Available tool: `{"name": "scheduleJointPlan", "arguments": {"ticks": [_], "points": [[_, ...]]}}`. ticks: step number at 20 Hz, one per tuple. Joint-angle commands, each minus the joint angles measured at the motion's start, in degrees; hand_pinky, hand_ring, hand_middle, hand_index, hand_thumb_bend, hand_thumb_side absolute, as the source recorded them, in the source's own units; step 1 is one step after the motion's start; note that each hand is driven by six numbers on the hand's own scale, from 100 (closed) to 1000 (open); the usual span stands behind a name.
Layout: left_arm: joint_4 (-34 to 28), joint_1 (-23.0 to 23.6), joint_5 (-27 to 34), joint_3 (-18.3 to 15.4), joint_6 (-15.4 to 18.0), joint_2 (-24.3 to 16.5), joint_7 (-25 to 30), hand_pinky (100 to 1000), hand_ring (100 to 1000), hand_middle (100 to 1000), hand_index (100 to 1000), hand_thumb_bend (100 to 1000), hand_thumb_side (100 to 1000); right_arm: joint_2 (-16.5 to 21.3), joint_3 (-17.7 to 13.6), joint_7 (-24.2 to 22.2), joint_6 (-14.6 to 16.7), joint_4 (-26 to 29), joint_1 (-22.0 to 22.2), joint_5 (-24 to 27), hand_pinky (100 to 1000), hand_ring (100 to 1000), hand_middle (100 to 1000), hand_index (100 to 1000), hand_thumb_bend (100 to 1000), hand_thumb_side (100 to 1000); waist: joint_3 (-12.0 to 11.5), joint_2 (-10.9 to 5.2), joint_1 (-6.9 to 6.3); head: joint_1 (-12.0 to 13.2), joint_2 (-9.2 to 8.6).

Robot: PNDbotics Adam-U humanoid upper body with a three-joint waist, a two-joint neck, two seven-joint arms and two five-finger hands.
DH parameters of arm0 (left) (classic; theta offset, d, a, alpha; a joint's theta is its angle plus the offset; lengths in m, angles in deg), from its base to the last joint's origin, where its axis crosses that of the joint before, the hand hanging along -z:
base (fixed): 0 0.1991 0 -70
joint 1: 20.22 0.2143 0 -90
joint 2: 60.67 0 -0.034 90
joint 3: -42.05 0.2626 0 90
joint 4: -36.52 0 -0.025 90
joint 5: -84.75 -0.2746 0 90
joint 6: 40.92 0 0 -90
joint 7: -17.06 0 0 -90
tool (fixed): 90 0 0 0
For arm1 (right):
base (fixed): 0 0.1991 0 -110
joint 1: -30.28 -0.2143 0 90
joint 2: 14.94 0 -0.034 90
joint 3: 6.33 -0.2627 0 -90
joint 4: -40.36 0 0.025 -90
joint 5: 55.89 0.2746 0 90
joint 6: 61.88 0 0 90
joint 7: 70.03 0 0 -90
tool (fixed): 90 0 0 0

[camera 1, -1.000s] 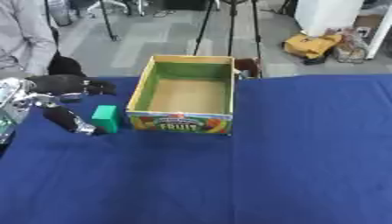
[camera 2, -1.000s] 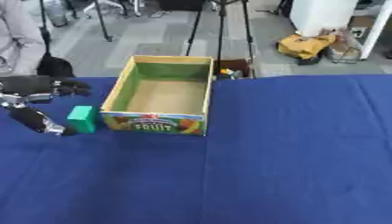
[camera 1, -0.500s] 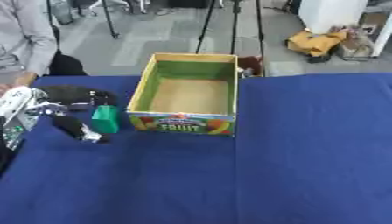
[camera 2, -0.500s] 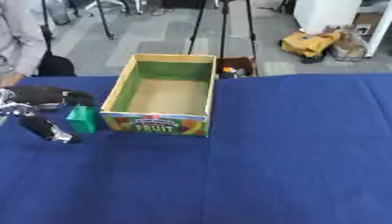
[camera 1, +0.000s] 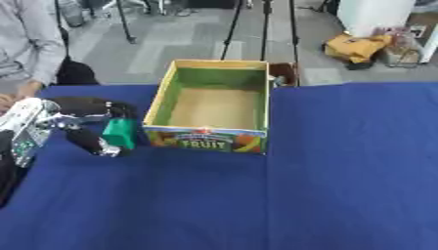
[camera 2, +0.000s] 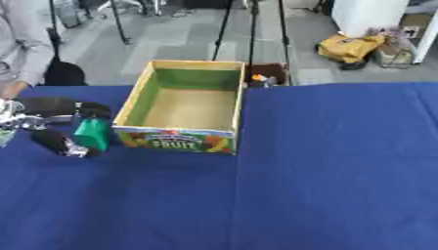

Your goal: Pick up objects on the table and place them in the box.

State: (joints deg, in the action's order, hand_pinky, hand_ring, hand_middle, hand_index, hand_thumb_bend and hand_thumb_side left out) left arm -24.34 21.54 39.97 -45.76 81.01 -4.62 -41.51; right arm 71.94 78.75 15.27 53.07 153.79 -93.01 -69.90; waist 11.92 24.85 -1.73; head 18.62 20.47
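Observation:
A green block (camera 1: 120, 133) stands upright on the blue table (camera 1: 325, 185), just left of the box's front left corner. My left hand (camera 1: 53, 118) comes in from the left edge. Its dark fingers (camera 1: 90, 105) curl over the block's top and its thumb (camera 1: 89, 141) lies against the block's lower left side. The block still rests on the cloth. The open cardboard box (camera 1: 207, 139), green inside with a fruit label on its front wall, has nothing in it. My right hand shows in neither view.
A small dark thing with an orange spot (camera 2: 262, 78) sits just behind the box's far right corner. A seated person's sleeve (camera 1: 26, 44) is at the far left edge. Tripod legs and a yellow bag (camera 1: 355, 46) stand on the floor beyond the table.
My left hand's fingers have come down onto the top of the green block and the thumb has closed in from below. The block itself has hardly shifted.

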Motion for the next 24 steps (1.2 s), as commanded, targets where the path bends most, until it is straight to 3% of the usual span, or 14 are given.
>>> {"name": "scheduleJointPlan", "arguments": {"ticks": [1,9,14,24], "points": [[-1.5,-1.4,2.9,-1.2,1.2,-2.4,2.4,899,993,1000,1000,426,860,1.5,-0.6,0.4,-0.2,1.2,-0.5,0.0,855,910,615,831,100,1000,-0.2,-1.05,-0.1,0.2,-0.65],[-1.3,-1.5,0.4,-1.8,-3.7,-3.3,2.6,900,1000,1000,1000,449,816,1.6,-0.7,0.6,-0.5,1.2,-0.4,0.0,856,911,611,829,100,1000,-0.2,-0.73,-0.12,0.4,-1.21],[-0.8,-1.3,-1.0,-2.0,-4.5,-3.3,3.6,916,1000,1000,1000,425,761,1.6,-0.7,0.8,-0.6,1.2,-0.4,0.1,857,911,608,827,100,1000,-0.3,-0.48,-0.15,0.5,-1.6],[0.2,-1.5,-1.8,-2.6,-6.7,-3.3,2.3,915,1000,1000,1000,390,736,1.6,-0.9,1.1,-0.8,1.2,-0.5,0.2,859,913,602,825,100,1000,0.0,0.35,-0.26,1.1,-2.57]]}}
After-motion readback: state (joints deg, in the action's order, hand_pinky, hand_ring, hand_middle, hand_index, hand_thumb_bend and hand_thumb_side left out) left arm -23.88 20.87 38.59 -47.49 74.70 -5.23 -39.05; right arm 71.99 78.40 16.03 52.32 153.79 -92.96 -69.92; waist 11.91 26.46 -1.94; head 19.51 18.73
